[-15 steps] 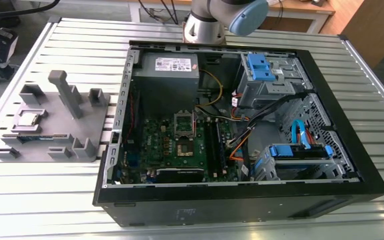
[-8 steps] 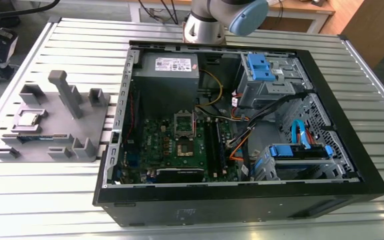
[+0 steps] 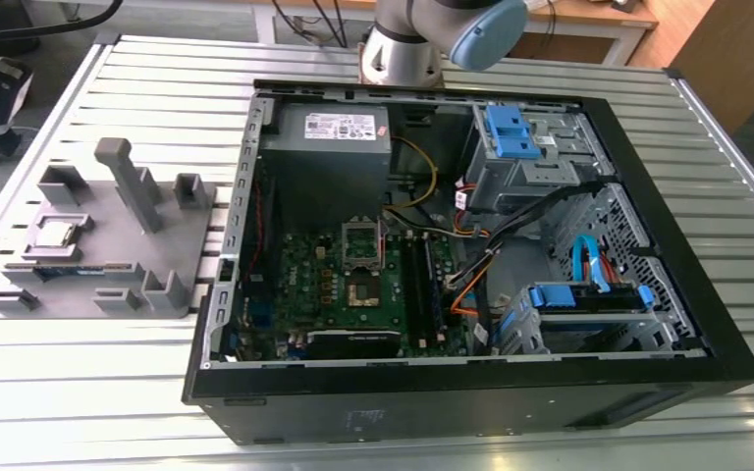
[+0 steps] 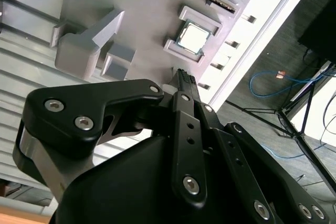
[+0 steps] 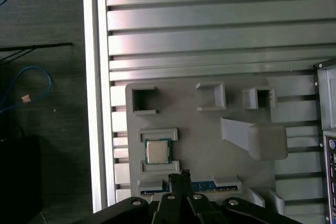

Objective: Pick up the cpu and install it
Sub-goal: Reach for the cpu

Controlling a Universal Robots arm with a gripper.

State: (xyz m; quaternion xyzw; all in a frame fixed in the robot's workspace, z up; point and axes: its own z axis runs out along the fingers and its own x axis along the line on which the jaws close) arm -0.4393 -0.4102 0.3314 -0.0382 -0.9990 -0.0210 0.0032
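Observation:
The cpu (image 3: 60, 234) is a small silvery square chip lying flat in a framed pocket of the grey holder block (image 3: 154, 257) on the slatted table, at the exterior view's left. Both wrist views look down on it from well above: cpu (image 4: 193, 38), cpu (image 5: 157, 151). My black gripper (image 4: 182, 73) (image 5: 178, 174) hangs over the holder, its tips beside the chip's pocket and apart from it. The fingers are shut with nothing between them. The motherboard's cpu socket (image 3: 361, 285) lies bare in the open computer case (image 3: 691, 304), its metal lid (image 3: 361, 240) flipped up.
The holder block carries a tall post (image 3: 126, 182), several small brackets and a memory stick (image 5: 210, 186) next to the chip's pocket. A grey power supply (image 3: 331, 132), blue drive cages (image 3: 514, 132) and loose cables (image 3: 482, 265) crowd the case. The table edge (image 5: 97, 103) runs near the holder.

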